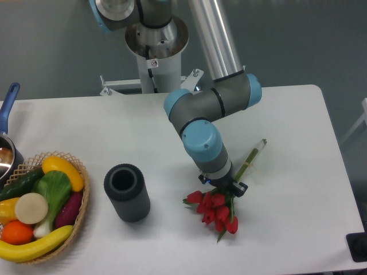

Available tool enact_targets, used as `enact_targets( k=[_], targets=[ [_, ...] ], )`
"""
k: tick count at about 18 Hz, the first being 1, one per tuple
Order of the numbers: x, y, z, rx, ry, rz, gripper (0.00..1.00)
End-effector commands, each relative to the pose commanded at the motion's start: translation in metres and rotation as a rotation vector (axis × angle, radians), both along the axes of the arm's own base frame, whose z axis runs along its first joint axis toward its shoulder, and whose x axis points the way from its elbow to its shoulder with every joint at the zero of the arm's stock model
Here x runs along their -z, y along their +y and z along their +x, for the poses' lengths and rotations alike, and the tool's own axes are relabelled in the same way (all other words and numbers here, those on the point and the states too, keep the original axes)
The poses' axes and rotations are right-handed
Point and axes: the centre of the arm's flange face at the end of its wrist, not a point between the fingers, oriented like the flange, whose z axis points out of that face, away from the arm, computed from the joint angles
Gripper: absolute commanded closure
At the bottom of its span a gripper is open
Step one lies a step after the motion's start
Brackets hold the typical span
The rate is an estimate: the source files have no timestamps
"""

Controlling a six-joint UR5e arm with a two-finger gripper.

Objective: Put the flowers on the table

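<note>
**Tulip bunch low over the white surface, held near the blossoms**

Gripper (pixel 225 187) pointed steeply down, clamped on the flowers (pixel 216 208) just above the blossoms; fingers mostly hidden behind the wrist and the red heads. Red tulip heads clustered below the gripper, at or just above the surface (pixel 287 120), contact not discernible. Green stems (pixel 251 155) slanting up and to the right, away from the gripper, tip near the surface. Dark ribbed cylinder (pixel 127 192) upright to the left of the bunch, well apart from it. Wicker basket (pixel 80 206) of fruit and vegetables at the left edge. Pot with blue handle (pixel 8 103) partly cut off at far left.
</note>
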Motion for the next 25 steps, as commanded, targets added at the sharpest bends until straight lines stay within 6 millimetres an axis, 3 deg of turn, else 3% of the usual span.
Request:
enact_targets(
  k=[1,3,8,9,12,19,22,25],
  targets=[
    [-0.001,0.000,0.000,0.000,0.004,0.002,0.01],
    [-0.012,0.000,0.003,0.001,0.017,0.011,0.00],
    [-0.093,-0.012,0.011,-0.031,0.091,0.127,0.00],
    [-0.121,-0.019,0.013,-0.028,0.123,0.150,0.00],
    [-0.174,-0.035,0.020,-0.033,0.154,0.212,0.00],
    [-0.223,-0.119,-0.010,0.160,-0.004,0.232,0.00],
    [-0.228,-0.155,-0.021,0.314,-0.061,0.197,0.00],
    [-0.228,-0.188,-0.028,0.355,-0.073,0.179,0.00]
  ],
)
